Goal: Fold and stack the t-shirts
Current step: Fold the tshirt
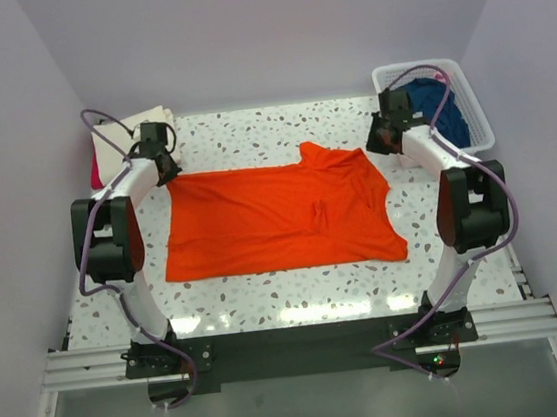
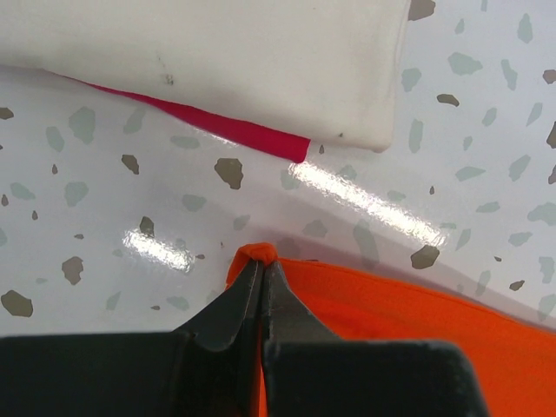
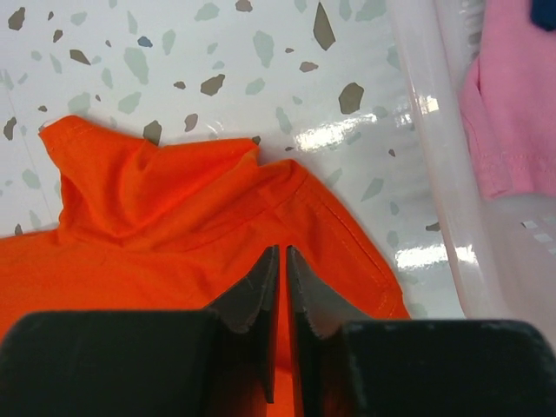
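Orange t-shirt (image 1: 280, 218) lies spread on the surface (image 1: 250, 136); left gripper (image 2: 261, 264) pinches its corner; right gripper (image 3: 282, 254) sits over it, grip impossible to tell.

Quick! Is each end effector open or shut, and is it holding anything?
Left end effector: shut on a corner of the orange shirt.
Right end effector: jaws almost together over the shirt; cannot tell if gripping.

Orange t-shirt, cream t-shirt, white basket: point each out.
orange t-shirt (image 1: 270, 220), top view, middle of the spread cloth
cream t-shirt (image 2: 217, 61), left wrist view, flat folded top
white basket (image 1: 423, 65), top view, far rim
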